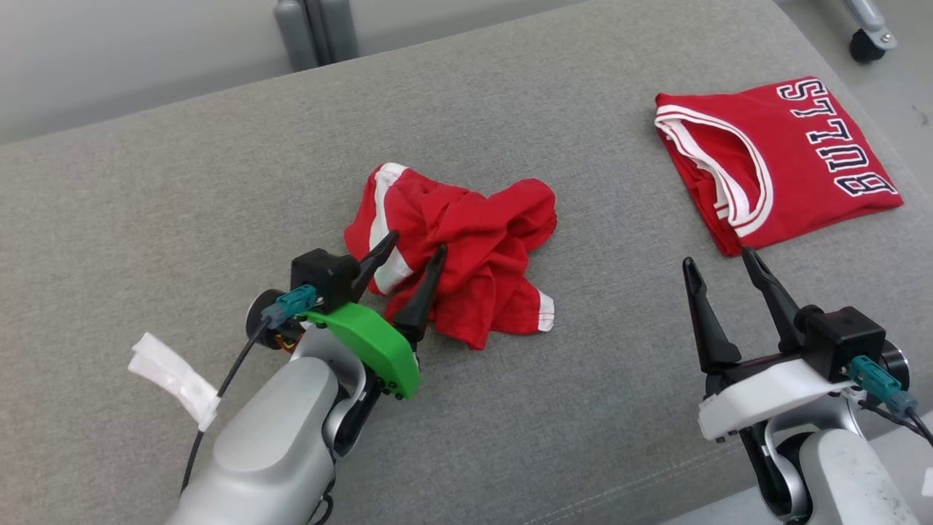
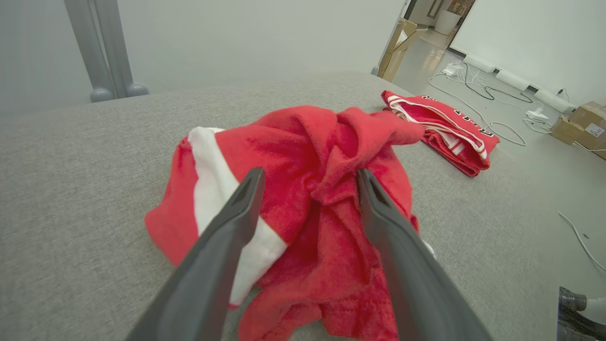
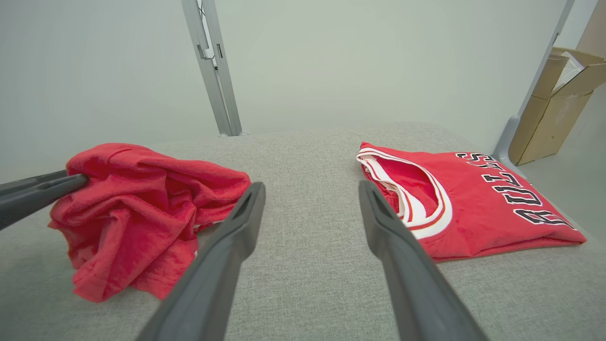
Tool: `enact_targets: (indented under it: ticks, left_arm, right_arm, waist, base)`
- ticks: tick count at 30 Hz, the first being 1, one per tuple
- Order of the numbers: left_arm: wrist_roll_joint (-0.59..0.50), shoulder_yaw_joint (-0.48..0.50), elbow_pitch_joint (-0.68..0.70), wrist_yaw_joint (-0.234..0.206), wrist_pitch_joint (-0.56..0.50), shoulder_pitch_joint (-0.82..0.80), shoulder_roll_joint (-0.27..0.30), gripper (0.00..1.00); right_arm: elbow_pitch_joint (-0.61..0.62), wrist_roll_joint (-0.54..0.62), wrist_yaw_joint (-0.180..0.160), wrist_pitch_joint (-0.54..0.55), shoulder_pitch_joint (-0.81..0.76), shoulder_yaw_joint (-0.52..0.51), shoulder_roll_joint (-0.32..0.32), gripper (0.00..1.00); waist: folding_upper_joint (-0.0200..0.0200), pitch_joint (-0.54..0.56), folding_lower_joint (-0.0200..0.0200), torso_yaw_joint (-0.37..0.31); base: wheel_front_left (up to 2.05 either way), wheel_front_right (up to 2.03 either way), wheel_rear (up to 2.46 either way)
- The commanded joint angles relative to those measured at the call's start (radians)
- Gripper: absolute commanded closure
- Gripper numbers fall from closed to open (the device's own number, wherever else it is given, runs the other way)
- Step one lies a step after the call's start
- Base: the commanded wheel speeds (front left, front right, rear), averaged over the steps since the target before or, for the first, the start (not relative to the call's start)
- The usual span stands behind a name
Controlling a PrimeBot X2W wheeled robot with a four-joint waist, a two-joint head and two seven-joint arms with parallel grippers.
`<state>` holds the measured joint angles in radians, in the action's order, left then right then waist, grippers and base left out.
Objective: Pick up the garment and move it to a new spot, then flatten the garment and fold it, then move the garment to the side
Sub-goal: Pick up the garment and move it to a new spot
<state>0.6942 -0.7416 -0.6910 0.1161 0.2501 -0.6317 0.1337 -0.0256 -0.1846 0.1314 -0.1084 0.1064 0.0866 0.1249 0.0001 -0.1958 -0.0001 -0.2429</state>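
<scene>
The garment (image 1: 466, 248) is a crumpled red piece with white trim, lying in a heap at the middle of the grey padded surface (image 1: 182, 182). My left gripper (image 1: 417, 242) is open at the heap's near-left edge, and its two fingers straddle the cloth without pinching it. The left wrist view shows the garment (image 2: 312, 156) bunched between the spread fingers of the left gripper (image 2: 310, 171). My right gripper (image 1: 717, 257) stands open over bare surface at the lower right, holding nothing. From the right wrist, the right gripper (image 3: 311, 184) points between the garment (image 3: 142, 203) and a folded jersey.
A folded red "BULLS" jersey (image 1: 787, 160) lies flat at the far right, near the surface's edge. Grey metal posts (image 1: 313, 29) stand behind the surface. On the floor to the right are cardboard boxes (image 2: 584, 128), cables (image 2: 478, 90) and a caster wheel (image 1: 866, 45).
</scene>
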Motion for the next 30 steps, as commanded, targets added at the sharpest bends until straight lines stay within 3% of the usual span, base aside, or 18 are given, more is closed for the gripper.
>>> enact_targets:
  ticks: [1, 7, 13, 23, 30]
  left_arm:
    - [0.005, 0.020, 0.024, 0.004, 0.010, 0.031, 0.019, 0.00]
    - [-0.070, 0.191, 0.261, -0.013, 0.014, 0.177, 0.069, 0.00]
    - [-0.139, 0.373, 0.455, -0.035, 0.014, 0.363, 0.076, 0.00]
    - [-0.196, 0.574, 0.537, -0.070, 0.014, 0.561, 0.072, 0.00]
    - [-0.240, 0.640, 0.558, -0.066, 0.014, 0.646, 0.068, 0.00]
  right_arm:
    - [0.004, 0.005, -0.002, -0.004, -0.015, -0.010, 0.005, 0.00]
    - [0.017, 0.014, -0.002, 0.007, -0.037, -0.042, 0.012, 0.00]
    - [0.012, 0.004, -0.002, 0.014, -0.051, -0.042, 0.020, 0.00]
    - [-0.033, -0.007, -0.002, -0.001, -0.086, -0.028, 0.032, 0.00]
    - [-0.057, -0.008, -0.002, -0.010, -0.095, -0.029, 0.024, 0.00]
  waist:
    - [-0.0001, 0.034, 0.0001, 0.054]
    - [-0.0001, 0.081, 0.0001, 0.135]
    - [-0.0001, 0.121, 0.0001, 0.201]
    - [-0.0001, 0.163, 0.0001, 0.262]
    - [-0.0001, 0.175, 0.0001, 0.275]
  base:
    - [0.00, 0.00, 0.00]
    - [0.00, 0.00, 0.00]
    - [0.00, 0.00, 0.00]
    - [0.00, 0.00, 0.00]
    - [0.00, 0.00, 0.00]
